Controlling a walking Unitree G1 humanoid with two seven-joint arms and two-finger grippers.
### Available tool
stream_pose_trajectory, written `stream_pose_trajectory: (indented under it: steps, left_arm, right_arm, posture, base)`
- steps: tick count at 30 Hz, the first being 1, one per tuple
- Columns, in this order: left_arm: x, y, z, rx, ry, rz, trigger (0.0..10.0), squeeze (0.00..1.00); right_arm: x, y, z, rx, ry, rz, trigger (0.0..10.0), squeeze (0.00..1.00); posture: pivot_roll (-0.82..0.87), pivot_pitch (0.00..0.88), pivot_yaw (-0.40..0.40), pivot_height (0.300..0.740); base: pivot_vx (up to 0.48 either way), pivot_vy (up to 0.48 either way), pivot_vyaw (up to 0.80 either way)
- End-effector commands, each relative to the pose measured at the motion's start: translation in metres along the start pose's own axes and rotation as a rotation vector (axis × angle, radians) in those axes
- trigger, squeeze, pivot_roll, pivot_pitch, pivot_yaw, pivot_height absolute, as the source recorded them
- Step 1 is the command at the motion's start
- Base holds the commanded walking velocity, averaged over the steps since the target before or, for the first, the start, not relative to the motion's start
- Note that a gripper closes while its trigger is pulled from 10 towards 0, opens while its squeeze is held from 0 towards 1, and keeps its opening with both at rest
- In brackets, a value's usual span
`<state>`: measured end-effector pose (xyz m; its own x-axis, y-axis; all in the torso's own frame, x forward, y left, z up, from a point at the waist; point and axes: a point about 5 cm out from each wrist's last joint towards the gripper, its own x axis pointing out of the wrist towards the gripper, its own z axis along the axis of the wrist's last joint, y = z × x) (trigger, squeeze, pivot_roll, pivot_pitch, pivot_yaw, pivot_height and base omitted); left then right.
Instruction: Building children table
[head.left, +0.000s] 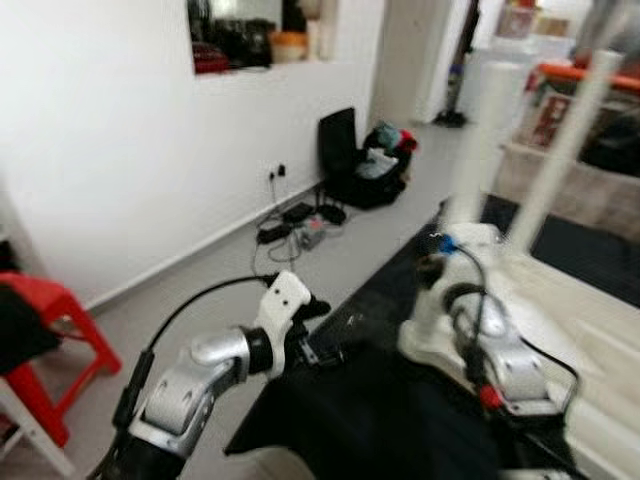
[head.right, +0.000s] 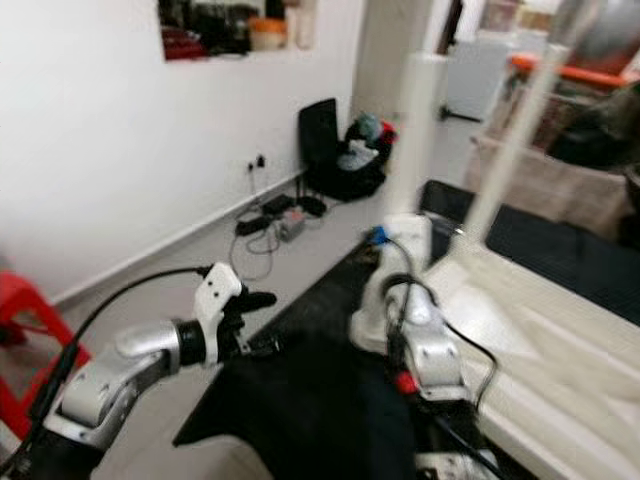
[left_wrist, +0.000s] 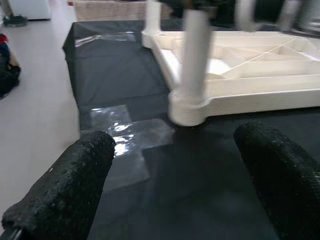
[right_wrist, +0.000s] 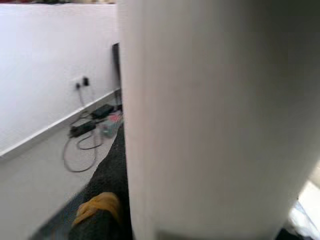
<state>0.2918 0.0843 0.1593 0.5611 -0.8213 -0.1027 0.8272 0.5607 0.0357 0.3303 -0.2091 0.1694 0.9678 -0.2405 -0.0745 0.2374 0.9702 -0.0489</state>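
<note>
The white children's table (left_wrist: 250, 80) lies upside down on a black cloth (head.left: 380, 420). One white leg (left_wrist: 195, 55) stands upright in its near corner socket, and a second leg (head.left: 565, 140) rises further back. My left gripper (left_wrist: 185, 175) is open, its black fingers (left_wrist: 85, 170) wide apart, low over the cloth a short way in front of that corner. My right gripper (head.left: 440, 255) is at the foot of the near leg (head.left: 478, 150). That leg's white surface (right_wrist: 215, 120) is pressed close against the right wrist view.
A red stool (head.left: 60, 320) stands on the grey floor at my left. Cables and a power strip (head.left: 300, 225) lie by the white wall, with a black bag (head.left: 365, 160) beyond them. Clear film (left_wrist: 120, 135) lies on the cloth near the corner.
</note>
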Motion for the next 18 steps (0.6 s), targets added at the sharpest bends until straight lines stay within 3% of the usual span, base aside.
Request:
stream_pose_trajectory:
  steps: [1,2,3,5,6,7,10,12,13,15,18]
  left_arm:
    - [0.001,-0.002,-0.001,-0.001,0.011,-0.014,10.0,0.0]
    - [0.001,-0.003,-0.001,-0.001,0.012,-0.016,10.0,0.0]
    - [0.001,-0.003,-0.001,-0.001,0.012,-0.016,10.0,0.0]
    - [0.003,-0.004,-0.001,-0.002,0.009,-0.02,10.0,0.0]
    - [0.003,-0.004,-0.001,-0.002,0.009,-0.02,10.0,0.0]
    - [0.004,-0.005,0.0,-0.002,0.005,-0.024,10.0,0.0]
    - [0.004,-0.005,0.0,-0.002,0.004,-0.025,10.0,0.0]
    - [0.003,-0.004,0.0,-0.004,0.004,-0.022,10.0,0.0]
    - [0.001,-0.004,0.0,-0.005,0.004,-0.021,10.0,0.0]
    - [0.001,-0.003,-0.001,-0.005,0.005,-0.02,10.0,0.0]
    - [0.001,-0.003,-0.001,-0.004,0.005,-0.021,10.0,0.0]
  right_arm:
    - [-0.01,0.011,-0.037,-0.014,0.176,0.107,4.6,0.0]
    - [-0.015,0.03,-0.026,0.017,0.119,0.267,10.0,0.0]
    - [-0.015,0.03,-0.026,0.017,0.119,0.267,10.0,0.0]
    - [-0.026,0.053,-0.007,0.104,0.013,0.481,10.0,0.0]
    - [-0.026,0.053,-0.007,0.104,0.013,0.481,10.0,0.0]
    - [-0.029,0.058,0.001,0.175,-0.025,0.559,10.0,1.0]
    - [-0.028,0.06,0.004,0.184,-0.031,0.574,10.0,1.0]
    - [-0.03,0.065,0.011,0.136,-0.047,0.635,10.0,1.0]
    - [-0.033,0.067,0.018,0.088,-0.096,0.683,10.0,0.0]
    - [-0.036,0.069,0.023,0.061,-0.127,0.734,10.0,0.0]
    - [-0.059,0.073,0.034,0.016,-0.221,1.02,10.0,0.0]
  posture:
    - [0.08,0.0,-0.076,0.74]
    - [0.08,0.0,-0.075,0.74]
    - [0.08,0.0,-0.075,0.74]
    - [0.08,0.0,-0.076,0.74]
    - [0.08,0.0,-0.076,0.74]
    - [0.08,0.0,-0.08,0.74]
    - [0.09,0.0,-0.082,0.74]
    - [0.09,0.0,-0.083,0.74]
    - [0.09,0.0,-0.084,0.74]
    - [0.09,0.0,-0.085,0.74]
    - [0.09,0.0,-0.09,0.74]
  base:
    - [0.0,0.0,0.0]
    - [0.0,0.0,0.0]
    - [0.0,0.0,0.0]
    - [0.0,0.0,0.0]
    - [0.0,0.0,0.0]
    - [0.0,0.0,0.0]
    - [0.0,0.0,0.0]
    - [0.0,0.0,0.0]
    - [0.0,0.0,0.0]
    - [0.0,0.0,0.0]
    - [0.0,0.0,0.0]
